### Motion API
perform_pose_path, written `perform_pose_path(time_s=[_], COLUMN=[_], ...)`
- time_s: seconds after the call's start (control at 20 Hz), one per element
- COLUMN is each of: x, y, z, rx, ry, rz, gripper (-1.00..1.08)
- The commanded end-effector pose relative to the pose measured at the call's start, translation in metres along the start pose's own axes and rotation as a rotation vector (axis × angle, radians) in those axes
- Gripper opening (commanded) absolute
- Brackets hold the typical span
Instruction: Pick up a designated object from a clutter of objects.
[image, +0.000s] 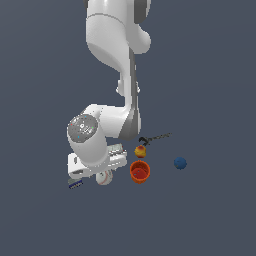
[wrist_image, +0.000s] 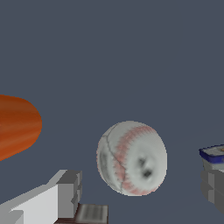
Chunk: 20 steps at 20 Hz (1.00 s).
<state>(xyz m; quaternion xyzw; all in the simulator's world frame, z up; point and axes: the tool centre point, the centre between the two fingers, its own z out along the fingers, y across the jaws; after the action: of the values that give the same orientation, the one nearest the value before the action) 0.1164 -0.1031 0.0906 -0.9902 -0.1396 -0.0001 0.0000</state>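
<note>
- We see a flat, dull slate-blue surface that fills both views with no seam, wall or edge (the surroundings cannot be told from the ground).
- The white Panda arm comes down from the top of the exterior view and bends low over the clutter.
- The baseball, white with red stitching, rests on the surface just below the arm's hand, right beside the orange cup on the exterior view's left of it.
- In the wrist view the baseball sits between the two grey fingertips, with clear gaps on both sides, so we read the gripper as spread apart and holding nothing.
- The orange-yellow ball lies just above the cup, touching or nearly touching the end of a dark thin tool.
- The blue ball sits apart, toward the exterior view's right.
- A small blue-edged item lies at the exterior view's left of the baseball; the wrist view shows it beside one finger.
</note>
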Motion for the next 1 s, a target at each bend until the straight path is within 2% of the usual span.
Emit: perform_pose_path(time_s=[0.0, 0.3, 0.55, 0.6, 0.95], x=[-0.001, -0.001, 0.0, 0.0, 0.0], y=[0.0, 0.0, 0.0, 0.0, 0.0], z=[0.011, 0.039, 0.043, 0.043, 0.043], rx=[0.0, 0.0, 0.0, 0.0, 0.0], ry=[-0.001, 0.0, 0.0, 0.0, 0.0], rz=[-0.001, -0.002, -0.003, -0.003, -0.003], gripper=[1.0, 1.0, 1.0, -1.0, -1.0])
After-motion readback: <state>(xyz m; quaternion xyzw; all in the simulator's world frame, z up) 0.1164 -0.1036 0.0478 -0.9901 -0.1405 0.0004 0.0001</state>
